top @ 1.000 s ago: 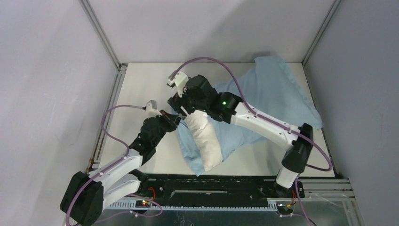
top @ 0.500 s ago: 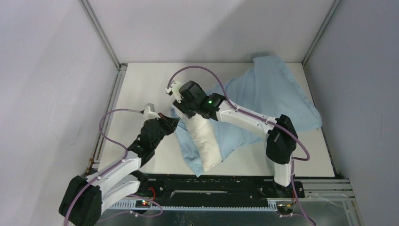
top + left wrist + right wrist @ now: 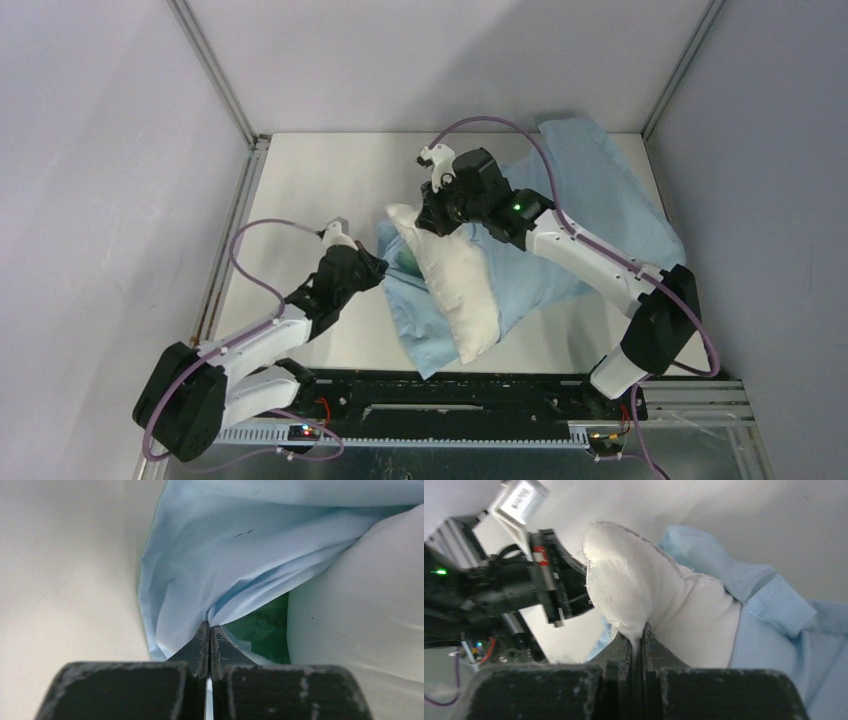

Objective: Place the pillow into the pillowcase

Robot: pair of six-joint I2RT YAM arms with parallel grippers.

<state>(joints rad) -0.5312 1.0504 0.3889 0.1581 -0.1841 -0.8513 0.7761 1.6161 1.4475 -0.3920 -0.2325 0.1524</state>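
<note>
Two grips show. The pillow [image 3: 455,283] has its far end pinched between the closed jaws of the right gripper [image 3: 638,636], a fold of white fabric squeezed between the fingers. Its long axis runs from far-left to near-right, the held end raised and pointing far-left, the near end lying on the pillowcase [image 3: 570,215]. The pillowcase spreads light blue under and to the right of the pillow, reaching the table's [image 3: 310,190] far right corner. Its left edge is clamped in the closed jaws of the left gripper [image 3: 208,630], just left of the pillow, with green lining [image 3: 262,630] showing in the mouth between cloth and pillow.
</note>
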